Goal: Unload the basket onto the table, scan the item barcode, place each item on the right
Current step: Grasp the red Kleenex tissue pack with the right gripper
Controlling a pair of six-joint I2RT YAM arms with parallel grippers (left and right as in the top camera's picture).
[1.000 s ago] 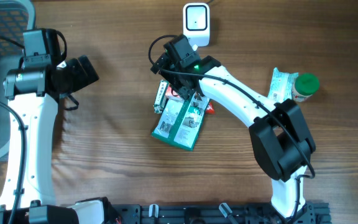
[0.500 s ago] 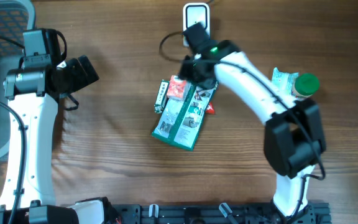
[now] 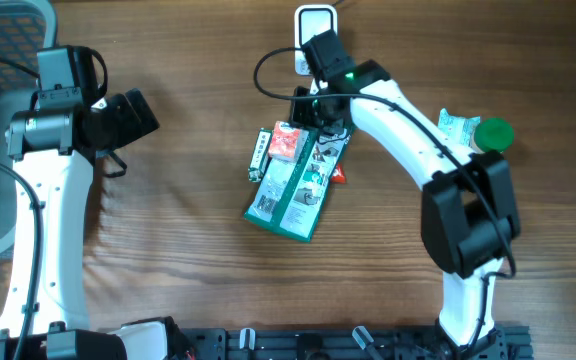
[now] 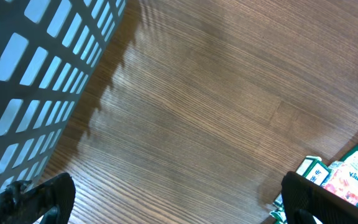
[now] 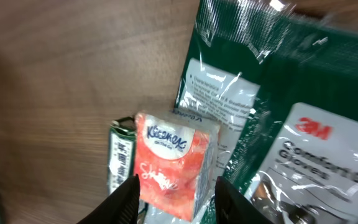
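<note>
Jaws, right gripper (image 5: 176, 195): above red soft-plastic tissue pack (image 5: 174, 150), not clamped; left gripper (image 4: 179, 204): spread, empty. Watch your lift: slick pack may slip from an off-centre pinch.

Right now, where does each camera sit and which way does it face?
Overhead: fixed above the table, looking straight down; left arm and right arm show.
Left wrist: on the left arm, angled down at bare wood beside the basket; its wide-open jaws show at the bottom corners.
Right wrist: on the right arm, looking down on the Kleenex pack and green gloves pack; its jaws frame the Kleenex pack.
Shared: all three views show the Kleenex pack.
</note>
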